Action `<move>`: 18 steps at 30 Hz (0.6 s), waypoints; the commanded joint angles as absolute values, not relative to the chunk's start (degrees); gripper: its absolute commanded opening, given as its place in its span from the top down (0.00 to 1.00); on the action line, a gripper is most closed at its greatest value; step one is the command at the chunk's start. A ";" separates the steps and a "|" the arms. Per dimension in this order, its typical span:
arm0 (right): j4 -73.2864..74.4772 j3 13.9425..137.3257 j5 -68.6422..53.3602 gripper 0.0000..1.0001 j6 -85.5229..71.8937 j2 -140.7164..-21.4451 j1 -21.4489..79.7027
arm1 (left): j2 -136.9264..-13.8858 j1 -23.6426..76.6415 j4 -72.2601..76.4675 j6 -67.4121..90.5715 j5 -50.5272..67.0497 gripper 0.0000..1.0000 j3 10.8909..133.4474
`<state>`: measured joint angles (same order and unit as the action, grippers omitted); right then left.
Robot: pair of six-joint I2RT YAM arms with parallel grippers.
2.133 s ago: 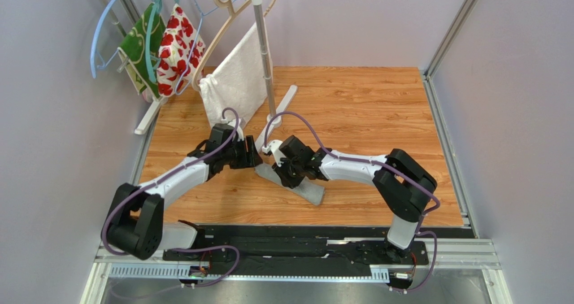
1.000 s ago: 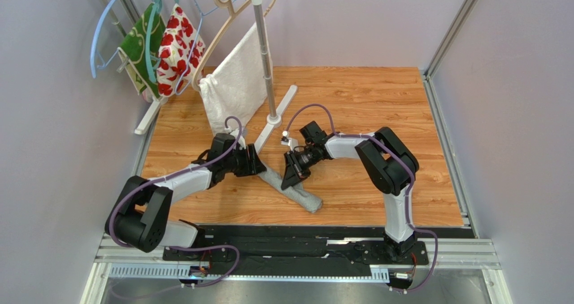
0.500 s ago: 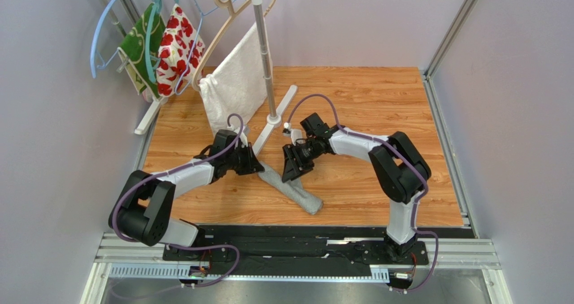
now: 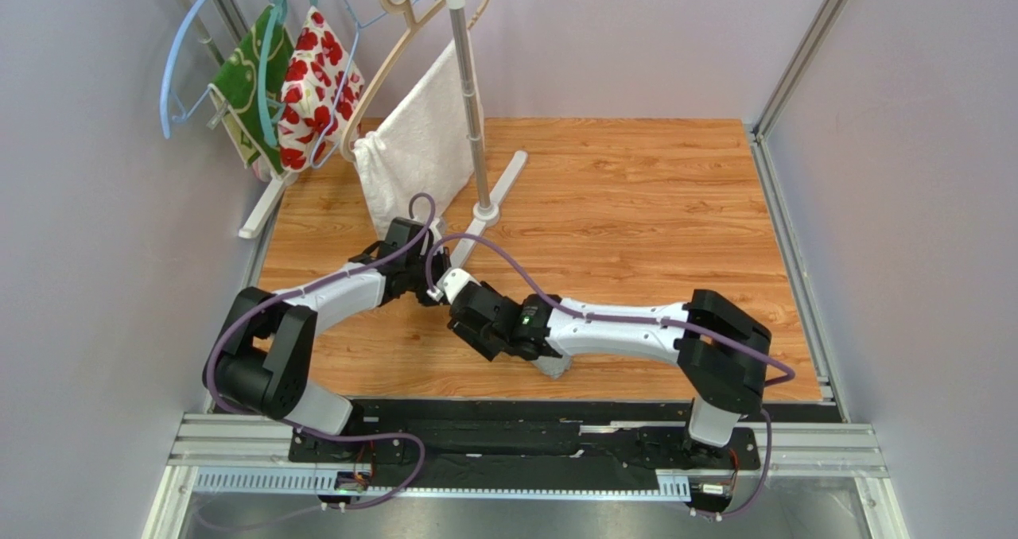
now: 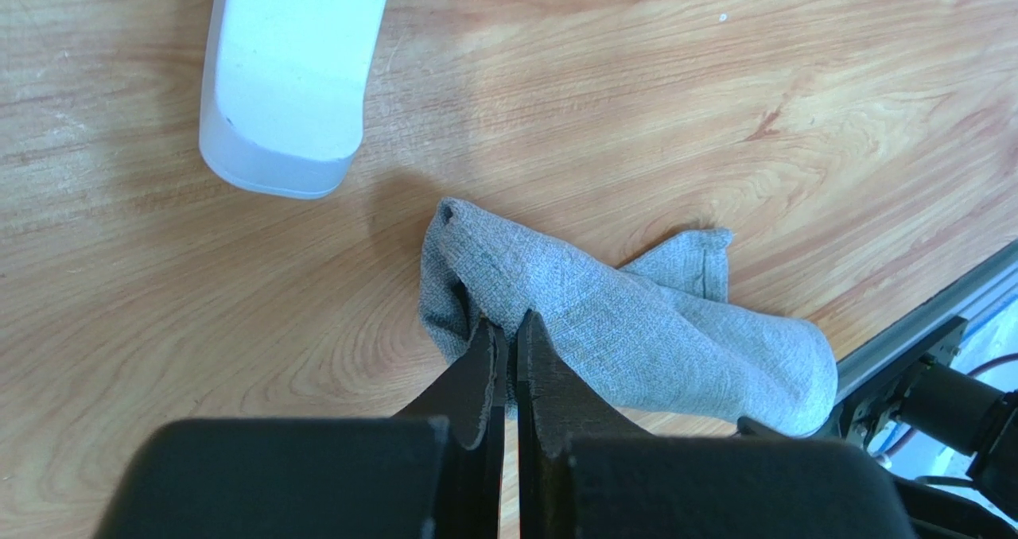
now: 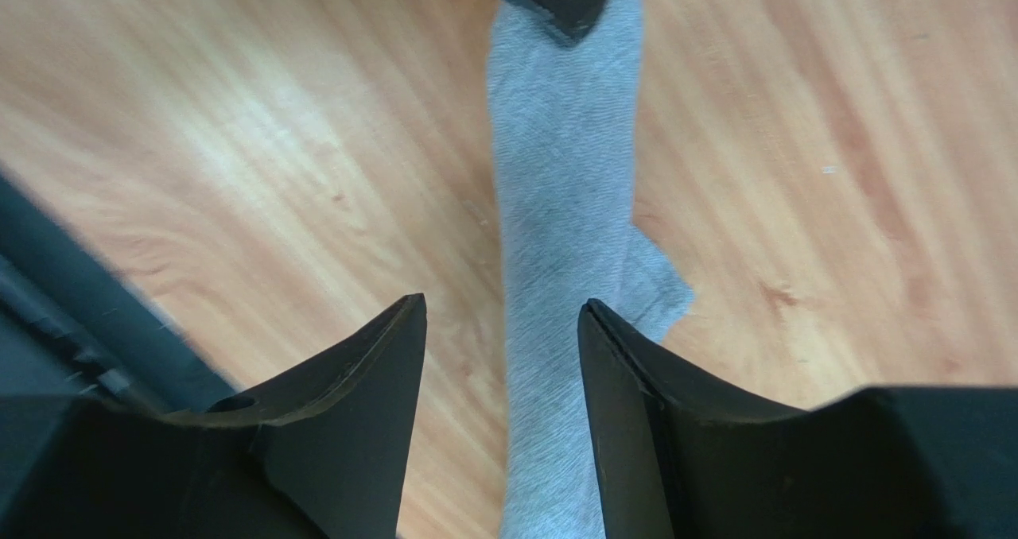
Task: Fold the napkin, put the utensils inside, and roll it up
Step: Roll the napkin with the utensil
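Observation:
The grey napkin point(image 5: 633, 324) lies on the wooden table as a long rolled bundle. In the top view only its near end point(image 4: 552, 367) shows under the right arm. My left gripper point(image 5: 504, 322) is shut on the napkin's far end, pinching a fold of cloth; in the top view it point(image 4: 428, 286) sits beside the rack's foot. My right gripper point(image 6: 502, 315) hangs open above the middle of the roll point(image 6: 562, 205), one finger on each side, not touching it. The utensils are hidden from every view.
A clothes rack stands at the back left with a white towel point(image 4: 412, 146), red-flowered fabric point(image 4: 313, 68) and several hangers. Its pole point(image 4: 472, 110) and white foot point(image 5: 293, 74) are close to the left gripper. A black rail point(image 4: 526, 426) runs along the near edge.
My right arm has risen a little and its jaws have opened. My left gripper has shut on the napkin's end.

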<state>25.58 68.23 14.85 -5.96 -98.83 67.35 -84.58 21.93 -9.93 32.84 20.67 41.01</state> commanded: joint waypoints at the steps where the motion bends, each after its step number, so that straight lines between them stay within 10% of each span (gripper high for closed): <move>1: 20.75 66.62 34.18 0.46 -1.59 -101.94 69.78 | -85.08 21.80 -11.95 31.73 20.92 1.00 43.50; 15: 18.45 62.58 24.74 0.56 -3.07 -105.91 68.13 | -84.29 21.80 -11.69 31.38 21.71 1.00 43.86; 18: 17.67 60.91 12.19 0.72 -4.48 -103.55 63.64 | -82.72 21.80 -10.81 31.11 22.33 0.79 43.42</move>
<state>19.99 63.18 26.20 -2.07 -105.75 68.90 -85.03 21.93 -11.77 32.38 20.84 41.85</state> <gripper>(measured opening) 0.331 0.058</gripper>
